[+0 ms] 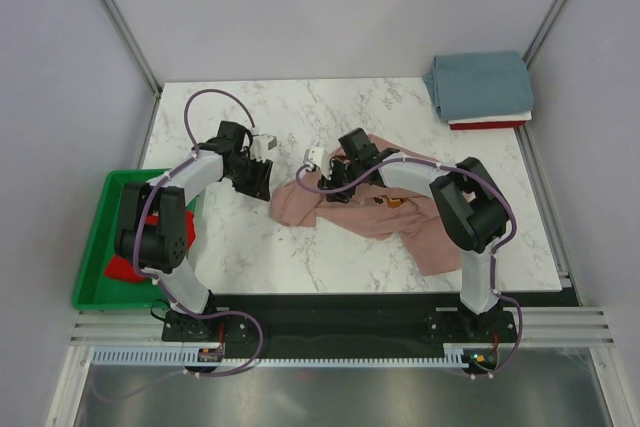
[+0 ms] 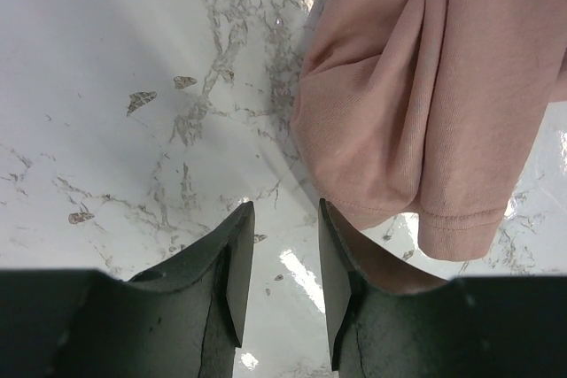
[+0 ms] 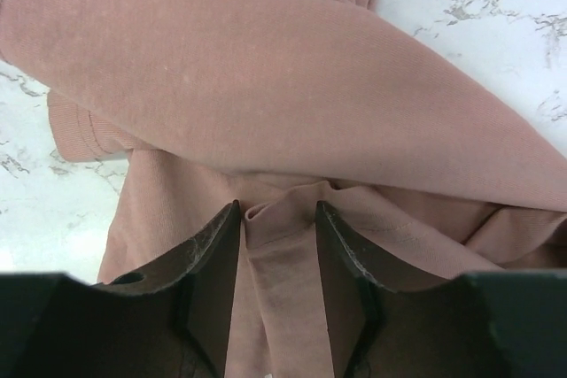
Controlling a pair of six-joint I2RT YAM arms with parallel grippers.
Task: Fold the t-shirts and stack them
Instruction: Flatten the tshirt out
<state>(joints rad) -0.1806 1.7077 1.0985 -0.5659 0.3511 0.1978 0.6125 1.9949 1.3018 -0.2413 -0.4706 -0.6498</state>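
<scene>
The dusty-pink t-shirt (image 1: 375,209) lies crumpled on the marble table (image 1: 250,237), right of centre. My right gripper (image 1: 335,185) is down on its left part. In the right wrist view the gripper (image 3: 278,208) is open, with a raised fold of the pink shirt (image 3: 266,86) between the fingers. My left gripper (image 1: 256,173) is just left of the shirt. It (image 2: 283,206) is open and empty over bare marble, and the shirt's hem (image 2: 416,130) lies beside its right finger. A folded grey-blue t-shirt (image 1: 480,85) lies on a red one (image 1: 492,125) at the back right.
A green plastic tray (image 1: 95,247) sits at the table's left front edge with red cloth (image 1: 125,269) in it. The folded stack fills the back right corner. Grey walls with metal posts close in the table on three sides.
</scene>
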